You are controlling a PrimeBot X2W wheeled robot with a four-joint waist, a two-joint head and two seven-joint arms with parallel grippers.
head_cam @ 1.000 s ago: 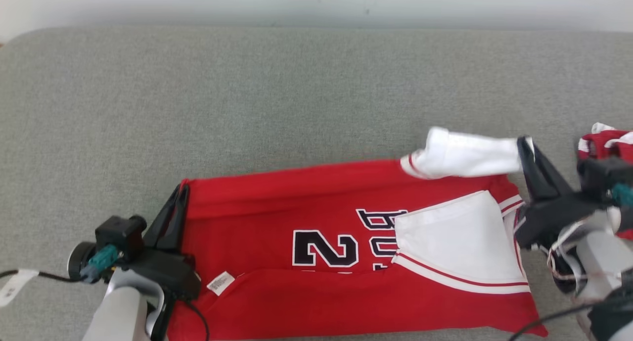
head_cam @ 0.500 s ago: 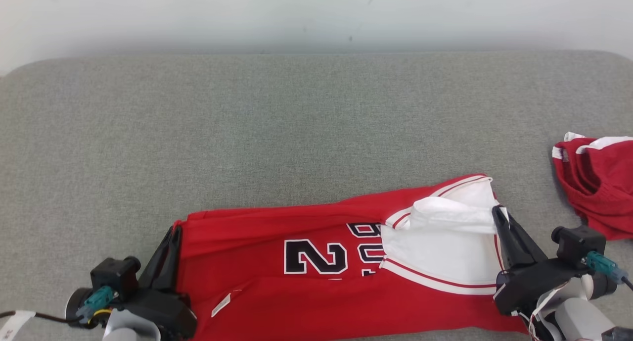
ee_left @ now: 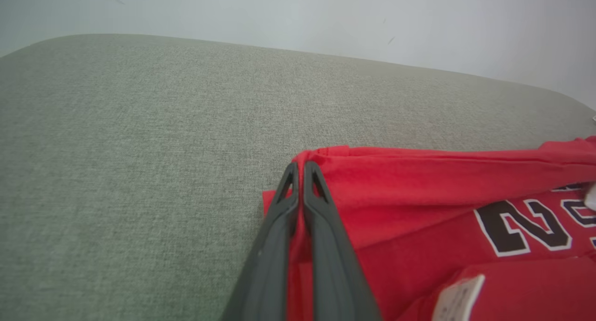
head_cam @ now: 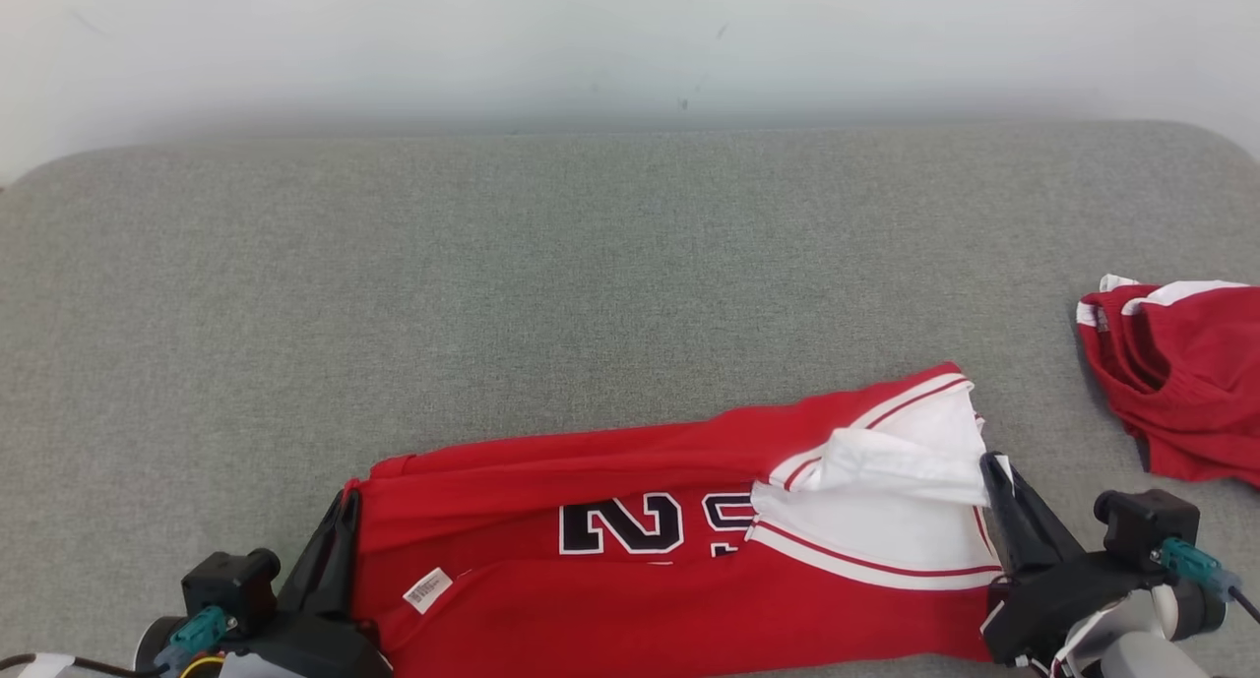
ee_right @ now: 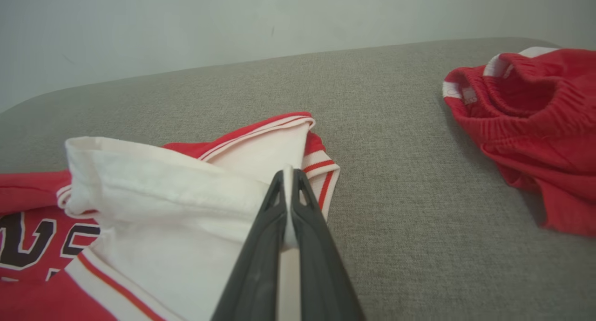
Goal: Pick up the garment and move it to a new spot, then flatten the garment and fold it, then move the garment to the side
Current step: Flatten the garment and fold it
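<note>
The red jersey lies stretched along the near edge of the grey cushion, its number showing at the middle and a white label near its left end. The left end effector is clenched on the jersey's left end, its fingers pinching a doubled red edge at the far corner. The right end effector is clamped on white cloth at the jersey's right end, where a white sleeve or shoulder panel stands bunched and partly lifted off the red body. A second red garment lies apart, by the cushion's right edge. By my reading this is the folding step: the garment is spread lengthwise, and both ends of its far long side are held, as if that side is being brought over the middle. The next move probably calls for both arms to travel together, keeping the cloth taut between them so the fold line stays straight, then setting the edge down level before letting go. The bunched white panel looks likely to crease unless it is laid flat first.
</note>
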